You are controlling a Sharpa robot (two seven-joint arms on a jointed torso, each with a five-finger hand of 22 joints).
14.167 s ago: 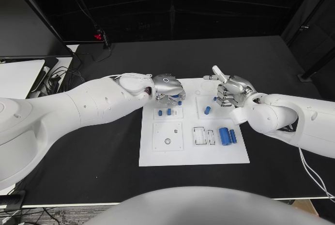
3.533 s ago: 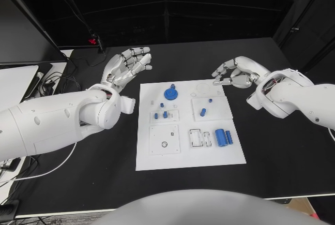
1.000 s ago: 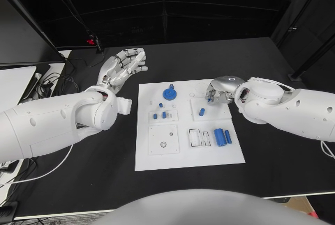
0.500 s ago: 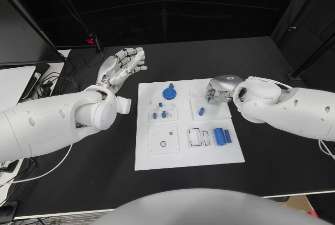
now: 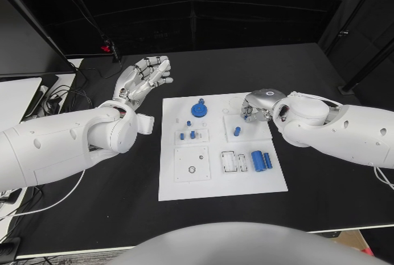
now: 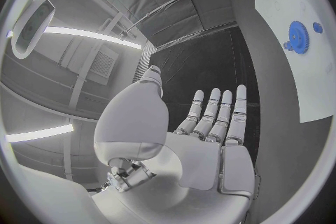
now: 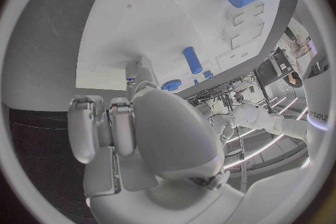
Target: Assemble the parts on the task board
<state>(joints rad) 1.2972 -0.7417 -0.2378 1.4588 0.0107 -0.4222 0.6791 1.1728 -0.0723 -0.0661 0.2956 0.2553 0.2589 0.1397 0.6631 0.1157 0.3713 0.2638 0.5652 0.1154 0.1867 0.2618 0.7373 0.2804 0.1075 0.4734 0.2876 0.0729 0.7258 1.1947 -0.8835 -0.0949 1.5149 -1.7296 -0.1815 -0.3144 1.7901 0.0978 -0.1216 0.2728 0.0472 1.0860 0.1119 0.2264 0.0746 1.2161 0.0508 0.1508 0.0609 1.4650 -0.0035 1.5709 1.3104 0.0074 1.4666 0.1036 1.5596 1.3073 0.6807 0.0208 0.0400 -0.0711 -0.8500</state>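
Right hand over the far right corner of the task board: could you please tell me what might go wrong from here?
The right hand hangs low over the task board, its fingers curled downward; whether they hold anything cannot be told. A loose blue peg lies just beside it, so a sweep could knock it off its tile. The blue gear stands farther off to the left and is less likely to be bumped. The left hand is open off the board, so nothing steadies the plate.

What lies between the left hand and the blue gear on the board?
Head view: bare black table and the board's white edge between left hand and blue gear.
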